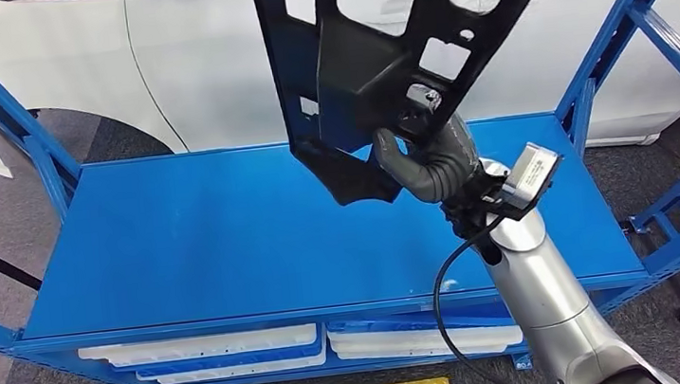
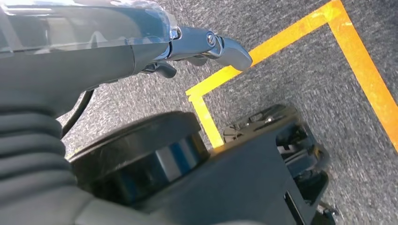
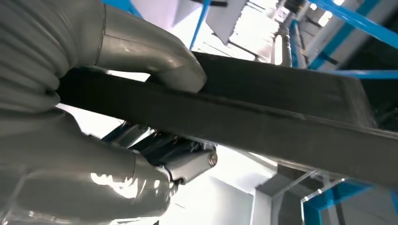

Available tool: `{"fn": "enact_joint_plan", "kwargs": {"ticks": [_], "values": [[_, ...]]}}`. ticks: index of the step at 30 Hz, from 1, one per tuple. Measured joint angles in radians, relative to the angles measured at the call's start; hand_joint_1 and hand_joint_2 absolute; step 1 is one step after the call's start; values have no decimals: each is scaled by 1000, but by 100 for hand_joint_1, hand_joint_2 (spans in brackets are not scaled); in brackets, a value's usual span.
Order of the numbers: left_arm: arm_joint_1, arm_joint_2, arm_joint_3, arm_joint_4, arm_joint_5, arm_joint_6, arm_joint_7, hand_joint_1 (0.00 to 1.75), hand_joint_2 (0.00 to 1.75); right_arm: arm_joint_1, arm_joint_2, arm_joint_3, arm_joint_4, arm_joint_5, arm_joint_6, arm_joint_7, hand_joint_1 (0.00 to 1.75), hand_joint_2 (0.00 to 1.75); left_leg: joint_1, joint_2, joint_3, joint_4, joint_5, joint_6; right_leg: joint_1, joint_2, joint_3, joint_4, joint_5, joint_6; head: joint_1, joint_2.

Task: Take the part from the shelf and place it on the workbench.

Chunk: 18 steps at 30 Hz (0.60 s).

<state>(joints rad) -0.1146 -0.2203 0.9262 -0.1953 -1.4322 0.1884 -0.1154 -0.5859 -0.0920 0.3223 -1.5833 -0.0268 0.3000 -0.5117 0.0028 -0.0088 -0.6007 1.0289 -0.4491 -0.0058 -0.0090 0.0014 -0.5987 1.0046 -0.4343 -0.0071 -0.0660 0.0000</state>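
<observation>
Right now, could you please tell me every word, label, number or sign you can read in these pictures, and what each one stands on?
No text can be read.
The small label on the module at the right wrist: print too small and blurred to read.
The black part held by the right robot hand: no lettering visible.
The yellow floor tape: plain lines, no words.

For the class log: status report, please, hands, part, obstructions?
Right hand grips black part, held above blue shelf. Left hand hangs, holding nothing. No obstruction seen.
</observation>
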Motion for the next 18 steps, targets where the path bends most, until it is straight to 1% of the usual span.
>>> {"fn": "enact_joint_plan", "kwargs": {"ticks": [1, 2, 3, 4, 5, 6, 7, 8, 9, 10, 11, 12, 14, 15, 16, 17, 18], "values": [[0, 0, 0, 0, 0, 0, 0, 0, 175, 4, 0, -3, -11, 2, 3, 2, 175, 175, 0, 1, -14, 35, -23, -4, -3, 0, 2, -4, 2, -5, 0, 0], [-1, 0, 0, 0, 0, 0, -1, 0, 175, 9, 1, -6, -21, 4, 6, 3, 175, 175, 2, 2, -40, 92, -54, -8, -2, -1, 3, -5, 2, -9, 0, 0], [-1, 0, 0, 0, 1, 0, -1, 0, 175, 15, 2, -7, -30, 5, 7, 4, 175, 175, 3, 2, -72, 161, -87, -10, -1, -1, 3, -4, 1, -11, 0, 0], [0, 0, 0, 0, 1, 0, -1, 0, 175, 22, 2, -10, -37, 5, 7, 4, 175, 175, 3, 2, -102, 224, -110, -12, 0, -1, 4, -4, 1, -12, 0, 0], [1, 0, 0, 0, 1, 0, -1, 0, 175, 27, 2, -12, -42, 5, 7, 4, 175, 175, 4, 2, -120, 260, -116, -12, 1, -1, 4, -3, 0, -13, 0, 0], [1, 0, 1, 0, 1, 0, -1, 0, 175, 30, 2, -13, -46, 5, 7, 5, 175, 175, 4, 2, -118, 255, -101, -12, 2, -1, 4, -2, 0, -13, 0, 0], [1, 0, 1, 0, 0, 0, -1, 0, 175, 33, 2, -15, -51, 5, 7, 5, 175, 175, 4, 2, -97, 211, -71, -9, 3, 0, 5, -1, -1, -13, 0, 0], [1, 0, 1, 0, 1, 0, -1, 0, 175, 34, 2, -16, -56, 5, 7, 5, 175, 175, 3, 2, -62, 140, -34, -4, 4, 0, 6, 1, -3, -12, 0, 0], [0, 0, 1, 0, 1, 0, -1, 0, 175, 34, 2, -17, -61, 5, 7, 5, 175, 175, 2, 3, -27, 70, -9, 0, 6, 1, 7, 3, -4, -10, 0, 0], [-1, 0, 1, 0, 1, 0, -1, 0, 175, 34, 2, -19, -65, 5, 7, 5, 175, 175, 0, 3, -2, 19, 7, 5, 8, 2, 7, 4, -5, -6, 0, 0], [-1, 0, 1, 0, 1, 0, -1, 0, 175, 34, 2, -20, -68, 6, 7, 5, 175, 175, -2, 2, 12, -9, 12, 9, 9, 2, 6, 5, -6, -3, 0, 0], [-1, 0, 1, 0, 1, 0, -1, 0, 175, 35, 2, -20, -70, 6, 7, 6, 175, 175, -3, 2, 14, -15, 9, 12, 10, 2, 5, 5, -6, 2, 0, 0], [-1, 0, 1, 0, 1, 0, -2, 0, 175, 37, 2, -21, -73, 6, 7, 6, 175, 175, 0, 1, 15, -22, 15, 21, 9, 2, 5, 7, -7, 13, 0, 0], [-1, 0, 1, 0, 1, 1, -2, 0, 175, 37, 2, -22, -75, 6, 7, 6, 175, 175, 2, 2, 18, -27, 18, 27, 8, 2, 1, 18, -17, 18, 0, 0], [-2, -1, 2, 0, 1, 1, -2, 0, 175, 37, 2, -23, -77, 4, 9, 8, 175, 175, 5, 2, 20, -32, 21, 31, 7, 2, -12, 48, -37, 23, 0, 0], [-3, -1, 2, 0, 4, 3, -3, 0, 175, 40, 2, -24, -79, -8, 21, 19, 175, 175, 6, 3, 21, -34, 23, 34, 5, 2, -35, 98, -66, 27, 0, 0], [-3, -2, 3, 0, 10, 8, -7, 0, 175, 54, 2, -24, -80, -41, 51, 41, 175, 175, 6, 3, 22, -35, 23, 35, 3, 2, -66, 164, -99, 32, 0, 0]]}}
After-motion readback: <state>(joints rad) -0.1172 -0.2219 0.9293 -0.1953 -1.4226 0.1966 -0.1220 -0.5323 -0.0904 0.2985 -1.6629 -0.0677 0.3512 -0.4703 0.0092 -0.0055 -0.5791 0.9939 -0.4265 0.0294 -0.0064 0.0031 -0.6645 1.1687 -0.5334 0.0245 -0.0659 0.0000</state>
